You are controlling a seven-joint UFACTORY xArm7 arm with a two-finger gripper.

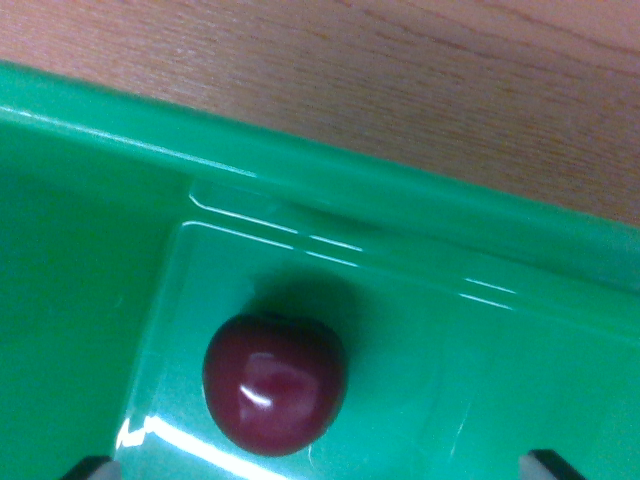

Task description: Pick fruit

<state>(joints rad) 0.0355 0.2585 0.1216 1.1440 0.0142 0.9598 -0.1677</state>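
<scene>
At the bottom edge of the wrist view, two dark fingertips (92, 467) of the gripper (320, 468) poke into the frame, one at about 7 o'clock and the other at about 5 o'clock. They stand wide apart, spread, with nothing pinched between them.

Between and just above them lies the fruit (275, 383), a dark red, glossy, round one like a cherry or small plum, with a white glint on its skin. It sits slightly toward 7 o'clock from the frame's centre, resting on the floor of a green tray (450, 400). It touches neither fingertip. A soft shadow falls on the tray floor at the fruit's 12 o'clock side.

Past the fruit, the tray's floor rises into a wall with moulded ridges, and its rim (330, 170) runs slantwise from 9 o'clock down toward 3 o'clock.

Beyond the rim, filling the top of the frame from 11 to 2 o'clock, lies a wooden table (400, 60) with reddish-brown grain.
</scene>
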